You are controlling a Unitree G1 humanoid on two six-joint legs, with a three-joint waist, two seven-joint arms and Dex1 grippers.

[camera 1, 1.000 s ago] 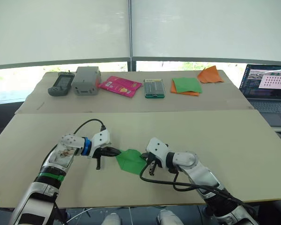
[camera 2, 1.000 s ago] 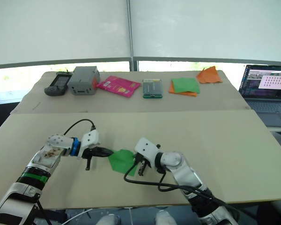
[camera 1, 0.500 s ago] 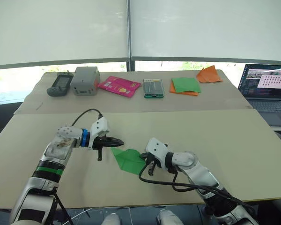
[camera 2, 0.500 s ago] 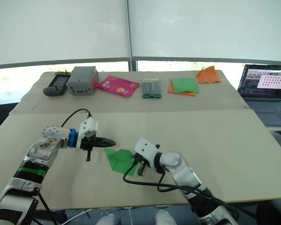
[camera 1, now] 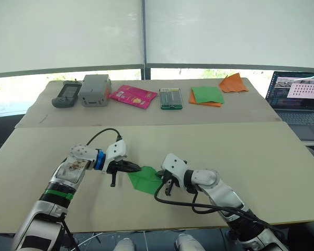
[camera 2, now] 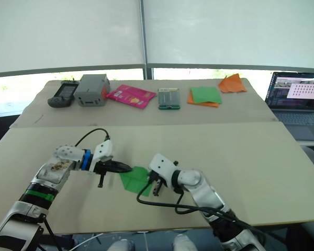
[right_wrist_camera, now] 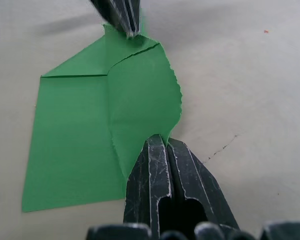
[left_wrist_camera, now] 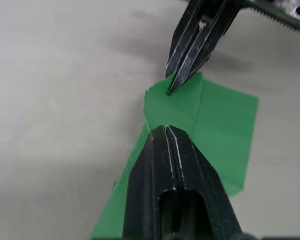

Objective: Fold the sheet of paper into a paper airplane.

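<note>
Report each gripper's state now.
Left gripper: shut, tips above the sheet of paper.
Right gripper: shut, tips on the same sheet's edge.

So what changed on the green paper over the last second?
The left tool lifted off toward the far table half a second ago, then came back above the sheet of paper's left corner. The right tool, shut, stayed on the sheet's right edge; the sheet barely shifted.

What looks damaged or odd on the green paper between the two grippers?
The sheet of paper has a ragged, wavy edge beside the right gripper, as if torn. Its folded flaps look uneven.
</note>
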